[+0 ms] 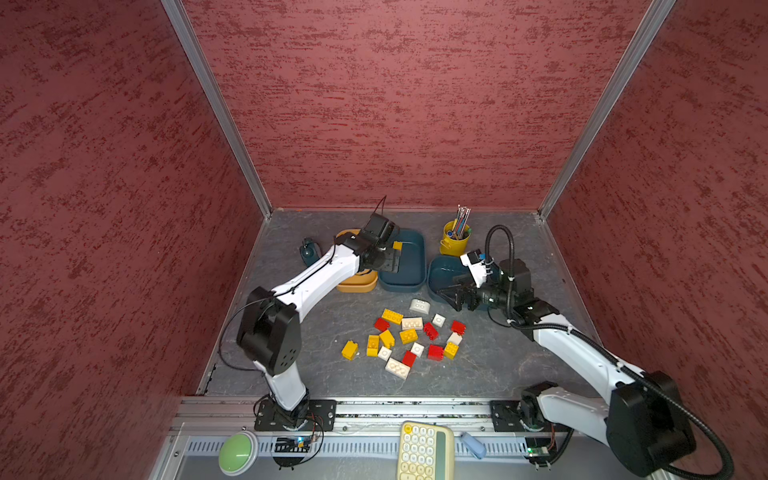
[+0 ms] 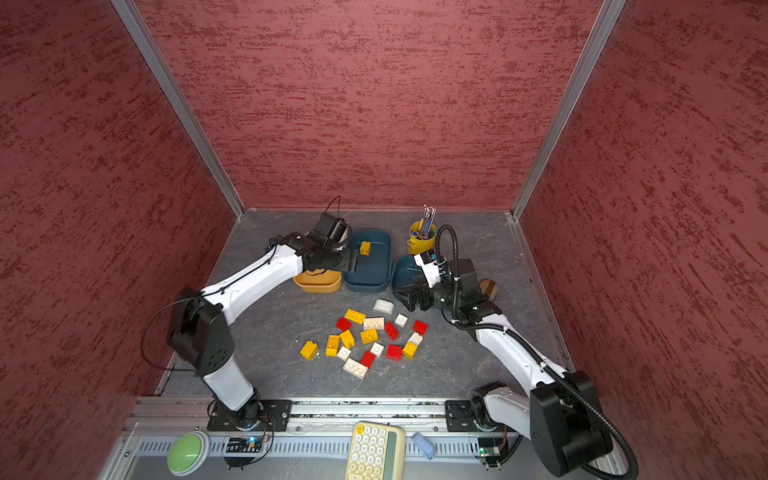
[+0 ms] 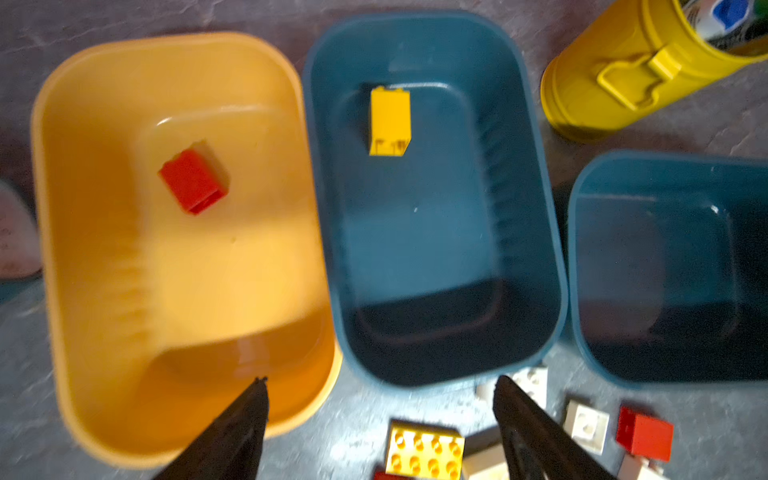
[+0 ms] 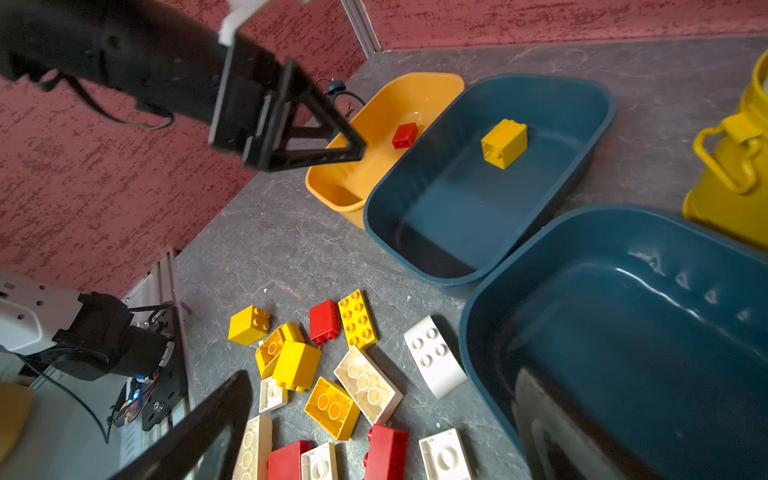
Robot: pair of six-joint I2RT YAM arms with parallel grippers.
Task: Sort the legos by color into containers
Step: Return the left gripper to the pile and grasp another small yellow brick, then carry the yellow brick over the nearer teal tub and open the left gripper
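Observation:
Several red, yellow and white legos lie scattered mid-table. Three containers stand behind them. The orange tub holds one red brick. The middle teal tub holds one yellow brick. The right teal tub looks empty. My left gripper hangs open and empty over the middle tub's near-left edge. My right gripper is open and empty, above the pile's far right by the right tub.
A yellow cup of pens stands behind the right tub. A small dark object sits left of the orange tub. Red walls close in three sides. A calculator and a green button lie beyond the front rail.

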